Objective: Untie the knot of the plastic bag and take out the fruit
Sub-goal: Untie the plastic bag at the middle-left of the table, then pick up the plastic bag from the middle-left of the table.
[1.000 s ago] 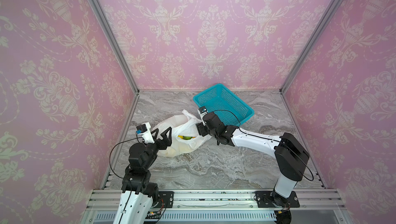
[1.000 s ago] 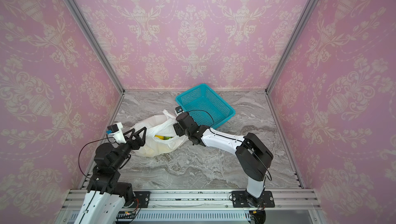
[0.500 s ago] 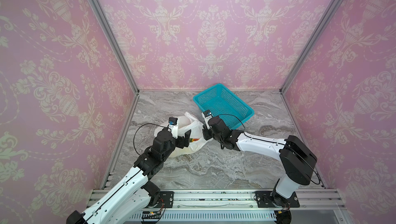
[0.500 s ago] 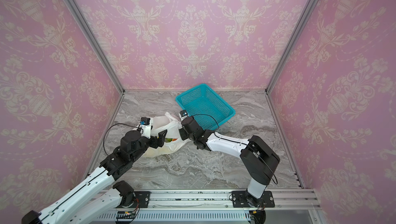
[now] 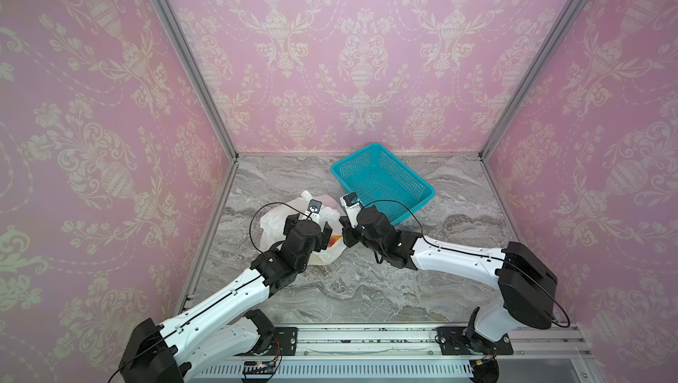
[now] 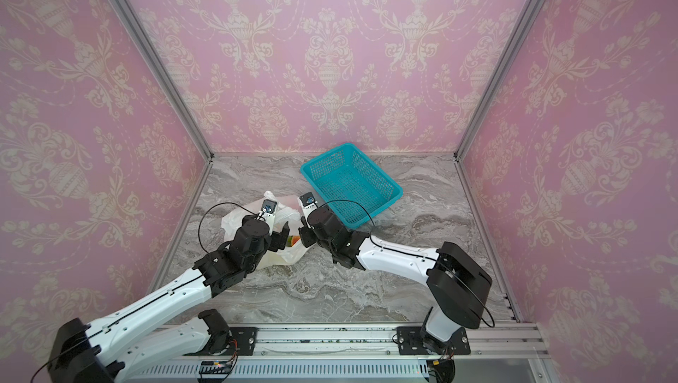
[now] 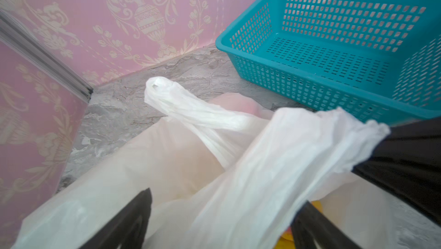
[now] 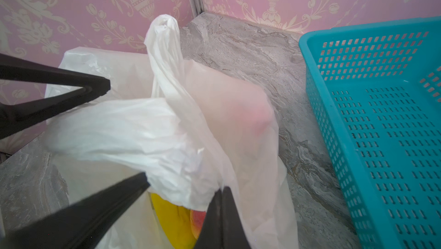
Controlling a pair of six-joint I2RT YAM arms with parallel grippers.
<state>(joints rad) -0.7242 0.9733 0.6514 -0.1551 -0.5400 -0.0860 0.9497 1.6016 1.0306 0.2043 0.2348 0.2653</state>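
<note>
The translucent white plastic bag (image 5: 273,221) (image 6: 234,221) lies left of centre on the marble floor. My right gripper (image 8: 222,195) (image 5: 343,232) is shut on the end of one handle strip (image 8: 143,131), holding it out sideways. My left gripper (image 7: 225,207) (image 5: 310,229) is open, with one finger on each side of that same strip (image 7: 274,164). The other handle loop (image 7: 157,85) (image 8: 164,23) stands free and crosses the held strip. I cannot make out the knot. Yellow fruit (image 8: 171,221) and a red-orange fruit (image 8: 196,221) show under the strip, inside the bag.
The teal perforated basket (image 5: 381,179) (image 6: 352,183) (image 7: 334,45) stands behind the right gripper, close to the bag, with nothing in it. Pink walls and a metal corner post (image 7: 47,61) close in behind and left of the bag.
My left arm swung in from the left wall, and its open gripper now straddles the handle strip. My right gripper shut on the strip's end and rose a little.
</note>
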